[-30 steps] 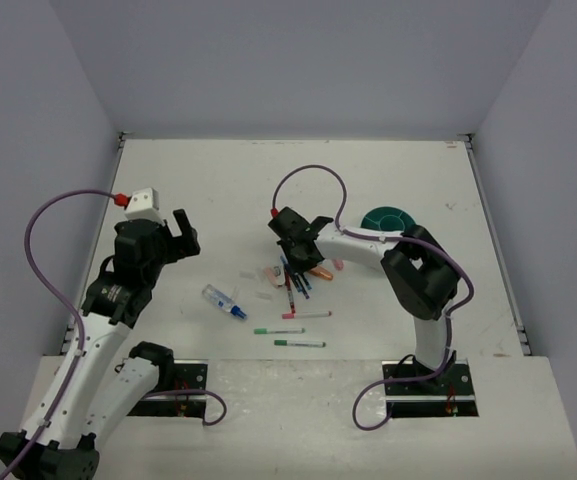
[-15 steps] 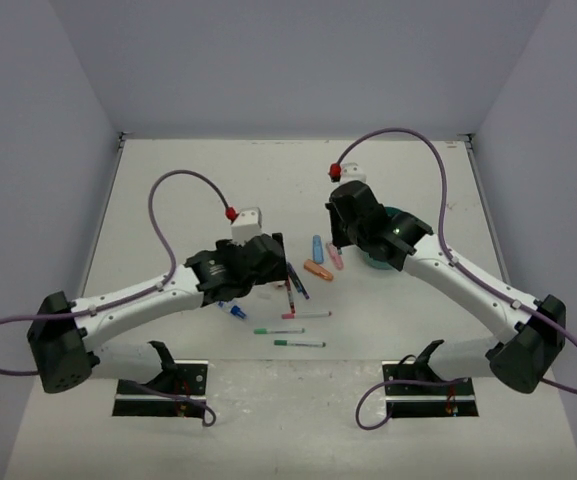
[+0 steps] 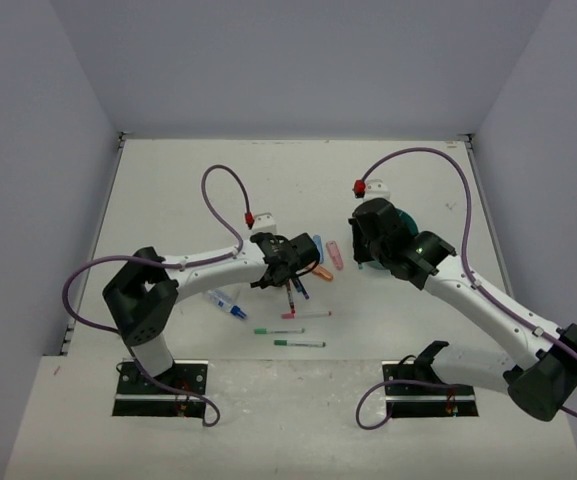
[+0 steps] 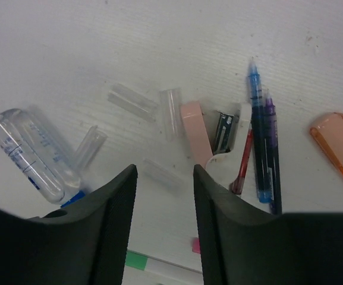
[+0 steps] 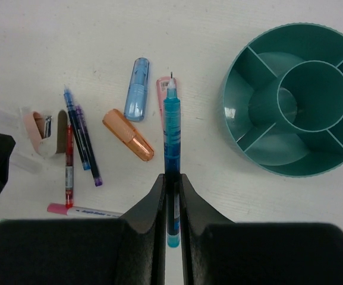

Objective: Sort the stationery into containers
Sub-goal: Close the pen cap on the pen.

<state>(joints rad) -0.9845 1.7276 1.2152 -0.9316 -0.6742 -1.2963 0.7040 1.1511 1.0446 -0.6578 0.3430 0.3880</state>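
Note:
My right gripper point(image 5: 172, 178) is shut on a teal-blue pen point(image 5: 172, 136), which points away from the wrist above the table, left of the round teal container point(image 5: 260, 151). The container's compartments show nothing inside. In the top view my left gripper point(image 3: 286, 258) hovers low over the stationery pile. Its jaws are open, with a clear cap between them point(image 4: 164, 175). Ahead of it lie a pink-sleeved eraser point(image 4: 195, 130), blue and purple pens point(image 4: 257, 130), a red pen point(image 4: 242, 166), clear caps point(image 4: 129, 101) and the clear blue-capped tube point(image 4: 28, 151).
An orange highlighter point(image 5: 128, 135), a blue highlighter point(image 5: 137, 89) and a pink one point(image 5: 160, 89) lie between the pile and the container. A pink-capped pen point(image 5: 82, 209) and two green pens point(image 3: 278, 330) lie nearer the arm bases. White walls enclose the table.
The left arm has reached right over the pile and its jaws have narrowed. The right arm has shifted right and upward, still holding the blue pen.

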